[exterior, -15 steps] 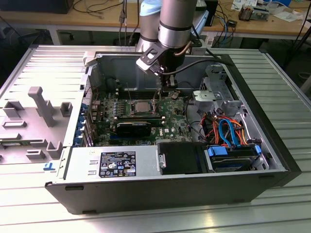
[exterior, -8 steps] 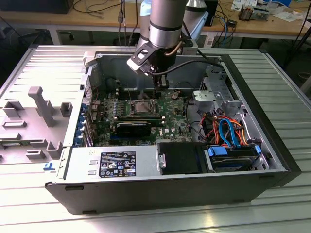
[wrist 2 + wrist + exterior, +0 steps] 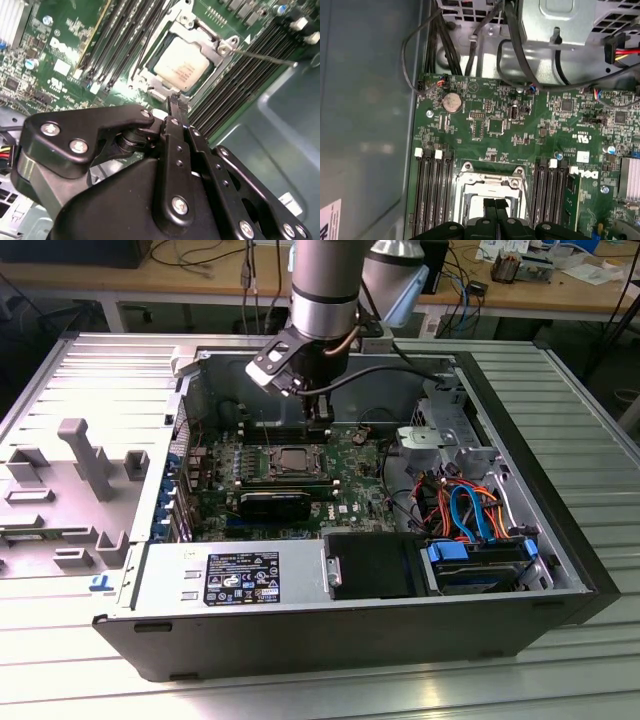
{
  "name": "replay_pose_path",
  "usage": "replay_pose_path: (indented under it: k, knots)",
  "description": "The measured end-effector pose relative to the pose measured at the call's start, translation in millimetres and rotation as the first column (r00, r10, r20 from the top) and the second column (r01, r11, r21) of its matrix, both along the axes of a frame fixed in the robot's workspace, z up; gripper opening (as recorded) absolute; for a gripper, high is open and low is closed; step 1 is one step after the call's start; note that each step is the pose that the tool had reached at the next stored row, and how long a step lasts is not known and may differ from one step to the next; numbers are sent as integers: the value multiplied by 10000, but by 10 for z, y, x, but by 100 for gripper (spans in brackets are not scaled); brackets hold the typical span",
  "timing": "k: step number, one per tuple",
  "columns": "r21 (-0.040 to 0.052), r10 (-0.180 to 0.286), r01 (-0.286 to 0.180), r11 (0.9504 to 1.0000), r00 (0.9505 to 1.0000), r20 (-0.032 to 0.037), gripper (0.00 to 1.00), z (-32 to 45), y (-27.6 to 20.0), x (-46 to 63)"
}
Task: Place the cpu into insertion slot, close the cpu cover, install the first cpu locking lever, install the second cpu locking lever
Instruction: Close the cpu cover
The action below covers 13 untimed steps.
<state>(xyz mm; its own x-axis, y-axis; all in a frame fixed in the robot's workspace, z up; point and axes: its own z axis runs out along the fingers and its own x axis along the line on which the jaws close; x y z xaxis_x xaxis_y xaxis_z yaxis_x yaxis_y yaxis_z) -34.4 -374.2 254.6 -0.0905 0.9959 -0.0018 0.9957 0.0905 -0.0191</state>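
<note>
The cpu (image 3: 181, 64), a dull silver square, lies in the insertion slot (image 3: 297, 456) on the green board. The cpu cover (image 3: 199, 34) lies flat around it as a silvery frame, also visible in the first wrist view (image 3: 487, 182). A thin wire locking lever (image 3: 265, 56) sticks out from one corner of the socket, over the memory slots. My gripper (image 3: 177, 101) is shut with nothing between its fingers. Its tips hover just off the socket's edge in the second wrist view (image 3: 495, 204). In the exterior view, my gripper (image 3: 318, 428) hangs just behind the socket.
Long black memory slots (image 3: 434, 192) flank the socket on both sides. The case wall (image 3: 365, 125) rises close beside them. A metal drive cage (image 3: 440, 435) and coloured cables (image 3: 470, 510) sit to the exterior view's right. A silver-grey power supply (image 3: 250, 580) lies at the front.
</note>
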Motion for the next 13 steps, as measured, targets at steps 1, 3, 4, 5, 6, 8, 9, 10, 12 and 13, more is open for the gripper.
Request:
replay_pose_path:
  k: [1,3,4,5,6,8,9,10,12,13]
  knots:
    - [-1,-1,1,10000,10000,-1,11,-1,0,-32]
    - [-1,0,0,10000,10000,1,11,-7,0,-98]
    - [0,-1,1,10000,10000,5,11,-10,2,-133]
    - [-1,0,0,10000,10000,25,11,-21,7,-200]
    - [-2,-1,1,10000,10000,43,11,-39,20,-240]
    - [-1,-1,1,10000,10000,56,11,-66,62,-247]
    - [-1,0,0,10000,10000,64,11,-76,83,-247]
    - [0,0,0,10000,10000,81,11,-86,94,-247]
    - [-1,15,-15,10000,9999,143,11,-105,96,-247]
    - [-1,51,-51,10000,9998,168,11,-113,96,-247]
